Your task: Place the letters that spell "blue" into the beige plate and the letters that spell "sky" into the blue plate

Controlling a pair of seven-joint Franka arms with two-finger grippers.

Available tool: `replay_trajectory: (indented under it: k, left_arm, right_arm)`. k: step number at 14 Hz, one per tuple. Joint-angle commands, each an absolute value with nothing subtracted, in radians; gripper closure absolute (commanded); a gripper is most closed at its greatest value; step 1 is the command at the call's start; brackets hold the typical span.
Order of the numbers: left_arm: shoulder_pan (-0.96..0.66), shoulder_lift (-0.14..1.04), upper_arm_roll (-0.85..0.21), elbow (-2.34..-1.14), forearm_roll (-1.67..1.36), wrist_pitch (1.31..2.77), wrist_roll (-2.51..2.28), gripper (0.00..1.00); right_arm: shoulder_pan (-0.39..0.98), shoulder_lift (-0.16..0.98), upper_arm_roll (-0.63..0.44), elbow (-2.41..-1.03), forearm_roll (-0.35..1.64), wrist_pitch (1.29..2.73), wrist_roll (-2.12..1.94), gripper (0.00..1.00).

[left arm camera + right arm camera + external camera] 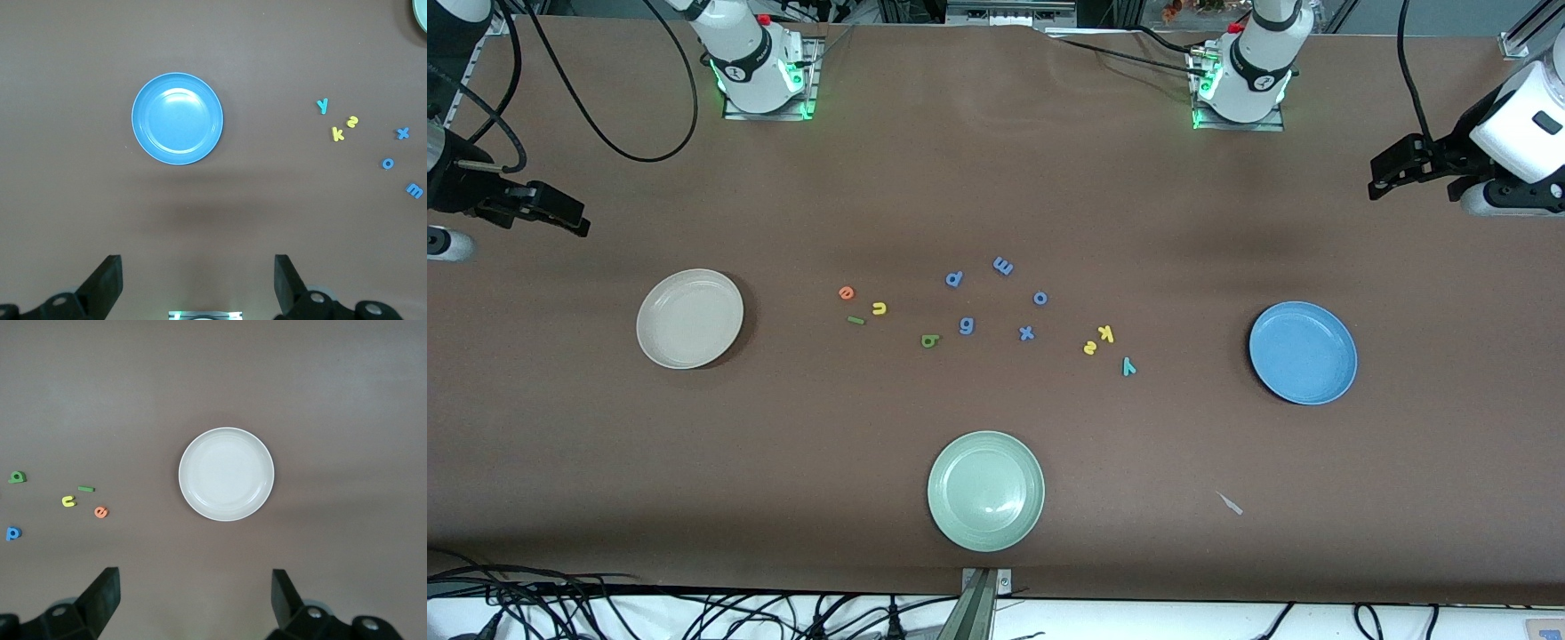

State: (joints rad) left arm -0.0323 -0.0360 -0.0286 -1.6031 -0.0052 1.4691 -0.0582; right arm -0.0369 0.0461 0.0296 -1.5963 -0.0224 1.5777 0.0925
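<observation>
The orange e [847, 292], yellow u [879, 308], green l [855, 320] and green b [930, 340] lie on the table beside the empty beige plate [689, 318]. Toward the left arm's end lie the yellow k [1105, 333], yellow s [1089, 348] and teal y [1128, 365], short of the empty blue plate [1303, 352]. My right gripper [580, 222] hangs open and high over its end of the table, looking down on the beige plate [226, 474]. My left gripper [1378, 185] hangs open the same way, the blue plate [177, 118] below it.
Blue-purple letters p [954, 278], m [1003, 265], o [1040, 298], g [967, 325] and x [1026, 333] lie scattered between the two letter groups. A pale green plate [985, 490] sits near the table's front edge. A small scrap [1230, 503] lies nearby.
</observation>
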Motion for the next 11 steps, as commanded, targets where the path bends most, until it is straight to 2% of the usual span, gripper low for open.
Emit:
replay_trajectory:
  k: [1, 4, 11]
  left_arm:
    - [-0.044, -0.028, -0.034, -1.578, -0.011, 1.460, -0.054, 0.00]
    - [-0.041, -0.032, -0.071, -1.580, -0.005, 1.448, -0.060, 0.00]
    - [-0.018, -0.025, -0.043, -1.582, 0.031, 1.408, -0.055, 0.00]
  right_arm:
    - [-0.041, 0.054, 0.032, -1.575, -0.018, 1.566, 0.095, 0.00]
    - [-0.041, 0.054, 0.034, -1.575, -0.018, 1.566, 0.095, 0.00]
    - [-0.041, 0.054, 0.032, -1.575, -0.018, 1.566, 0.095, 0.00]
